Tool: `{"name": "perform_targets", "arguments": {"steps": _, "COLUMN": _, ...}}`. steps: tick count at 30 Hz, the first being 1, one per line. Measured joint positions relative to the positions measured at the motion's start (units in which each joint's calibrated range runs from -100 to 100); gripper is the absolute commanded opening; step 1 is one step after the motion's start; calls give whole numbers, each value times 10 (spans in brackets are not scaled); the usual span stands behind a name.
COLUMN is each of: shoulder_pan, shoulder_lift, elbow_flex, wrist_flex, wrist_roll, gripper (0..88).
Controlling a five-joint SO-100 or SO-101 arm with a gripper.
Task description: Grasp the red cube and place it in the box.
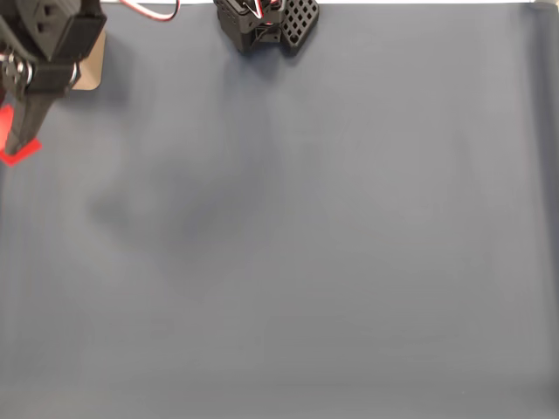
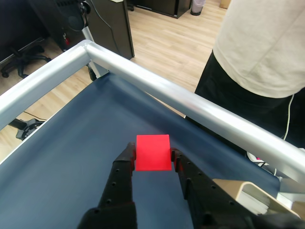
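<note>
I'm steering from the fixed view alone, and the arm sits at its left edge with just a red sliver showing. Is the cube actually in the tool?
Observer: Yes. In the wrist view the cube sits between the two fingers of the tool, one finger against each side.
Operator: I only see a tan corner behind the arm. Where is the box from there?
Observer: The box is at the wrist view's lower right, beside the tool; the cube is not over it.
</note>
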Motion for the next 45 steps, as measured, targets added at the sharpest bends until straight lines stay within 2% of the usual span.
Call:
{"name": "perform_targets", "arguments": {"steps": 13, "shoulder_pan": 68, "shoulder_lift": -121, "elbow_flex": 77, "wrist_flex": 32, "wrist_roll": -5, "gripper": 53}}
{"name": "perform_targets", "arguments": {"steps": 36, "shoulder_pan": 158, "shoulder_lift": -152, "elbow_flex": 86, "wrist_flex": 59, "wrist_roll": -6, "gripper": 31}}
{"name": "perform_targets", "arguments": {"steps": 45, "shoulder_pan": 205, "shoulder_lift": -193, "elbow_flex": 135, "wrist_flex": 59, "wrist_roll": -22, "gripper": 30}}
